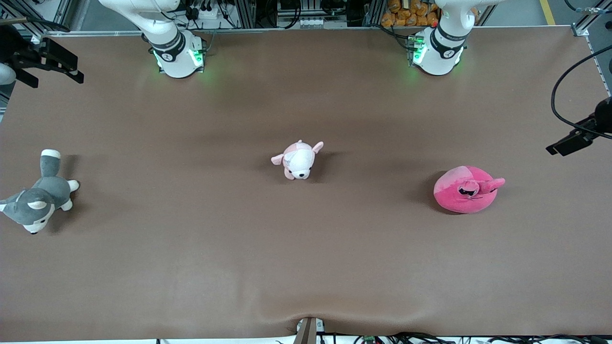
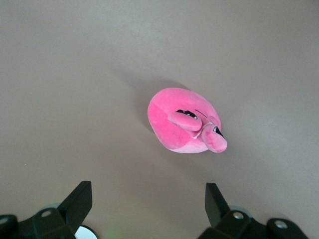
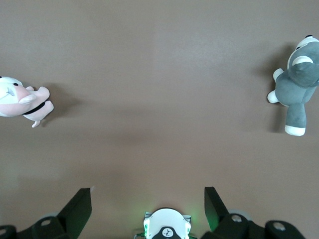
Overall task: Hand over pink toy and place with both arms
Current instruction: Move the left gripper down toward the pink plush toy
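The pink toy (image 1: 461, 193), a round hot-pink plush with half-lidded black eyes, lies on the brown table (image 1: 306, 267) toward the left arm's end. In the left wrist view it (image 2: 174, 119) lies well below my left gripper (image 2: 148, 191), which is open, empty and high over the table. My right gripper (image 3: 148, 191) is open and empty, high over the table near the right arm's base (image 3: 167, 226). Both grippers show in the front view; so do the arm bases (image 1: 177, 52) (image 1: 437, 50).
A small pale pink-and-white puppy plush (image 1: 299, 160) (image 3: 15, 102) lies mid-table. A grey-and-white husky plush (image 1: 40, 196) (image 3: 296, 84) lies at the right arm's end. My black grippers jut in over both table ends.
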Robot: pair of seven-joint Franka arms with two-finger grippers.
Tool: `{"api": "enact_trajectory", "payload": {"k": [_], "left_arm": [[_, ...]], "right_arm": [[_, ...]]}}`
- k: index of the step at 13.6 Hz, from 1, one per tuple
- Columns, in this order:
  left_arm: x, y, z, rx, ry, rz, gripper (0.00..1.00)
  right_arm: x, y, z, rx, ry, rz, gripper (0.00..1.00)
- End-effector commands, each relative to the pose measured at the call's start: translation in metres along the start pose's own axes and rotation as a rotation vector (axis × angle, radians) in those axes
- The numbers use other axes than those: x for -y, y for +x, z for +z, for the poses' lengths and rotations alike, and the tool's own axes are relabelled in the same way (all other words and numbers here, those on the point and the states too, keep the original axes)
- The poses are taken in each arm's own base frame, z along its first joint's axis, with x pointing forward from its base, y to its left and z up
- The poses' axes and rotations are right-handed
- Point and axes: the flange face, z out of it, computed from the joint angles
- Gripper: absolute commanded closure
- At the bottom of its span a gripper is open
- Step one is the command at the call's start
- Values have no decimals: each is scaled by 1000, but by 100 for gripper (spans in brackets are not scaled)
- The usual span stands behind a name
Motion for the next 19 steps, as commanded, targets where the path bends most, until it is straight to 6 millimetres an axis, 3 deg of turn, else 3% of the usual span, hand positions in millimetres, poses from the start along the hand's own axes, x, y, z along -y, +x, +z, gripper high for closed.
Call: {"api": "enact_trajectory", "payload": {"k": [1,3,7,10,15,19], "left_arm": [[6,16,7,13,4,-81,0],[1,14,9,12,15,-159,0],[-32,-6,17,20,25,-238,0],[-33,-6,17,39,-5,-344,0],[-36,4,45,71,34,-587,0],[-33,13,55,73,43,-764,0]], "right_arm": [[-3,1,-3,-6,16,10,0],[-3,1,-3,-6,16,10,0],[-4,2,-3,-6,15,12,0],[-3,3,-1,-1,16,10,0],[-3,4,-1,-1,15,9,0],[-3,3,-1,-1,16,10,0]]}}
